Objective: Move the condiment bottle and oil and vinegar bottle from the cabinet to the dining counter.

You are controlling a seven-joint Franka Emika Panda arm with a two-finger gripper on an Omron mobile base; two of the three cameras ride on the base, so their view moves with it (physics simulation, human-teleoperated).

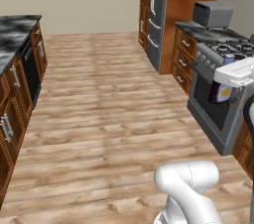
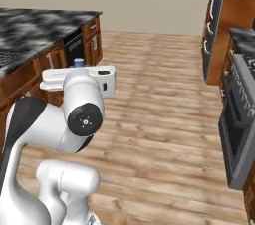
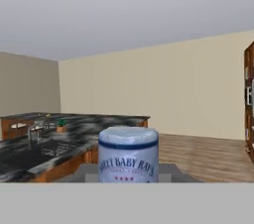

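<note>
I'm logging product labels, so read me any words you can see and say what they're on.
"BABY RAY'S": on the pale label of the condiment bottle in the hand view.
The word before it, and the small print beneath: too blurred to read.
The bottle's label in the base views: unreadable.

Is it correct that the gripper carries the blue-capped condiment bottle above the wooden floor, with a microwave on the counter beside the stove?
Not quite. In the left base view it is a toaster, not a microwave. The gripper does carry the condiment bottle above the wooden floor.
</note>
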